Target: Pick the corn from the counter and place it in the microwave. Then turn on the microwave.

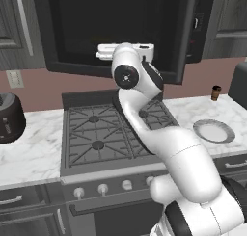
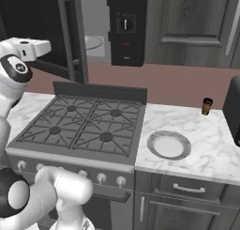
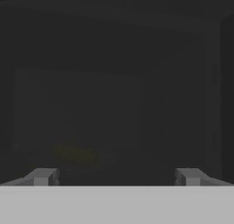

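Note:
The microwave [image 2: 125, 27] hangs above the stove with its wide dark glass door [image 1: 87, 23] swung out. A white turntable plate [image 2: 93, 43] shows inside. My white hand [image 1: 126, 52] is raised close in front of the door's outer face, left of the door's edge [image 2: 70, 32]. In the hand view my gripper [image 3: 116, 177] is open with nothing between the fingertips [image 3: 43, 176], facing a dark panel. A faint yellow elongated smear [image 3: 75, 154], seemingly the corn, shows low left in that darkness; I cannot tell exactly where it lies. The counter [image 2: 206, 140] holds no cob.
The grey gas stove [image 1: 106, 131] lies under the arm. A round grey-rimmed plate [image 2: 168, 145] and a small brown bottle [image 2: 206, 106] stand on the right counter. A dark pot [image 1: 9, 117] sits on the left counter. Dark cabinets [image 2: 187, 22] flank the microwave.

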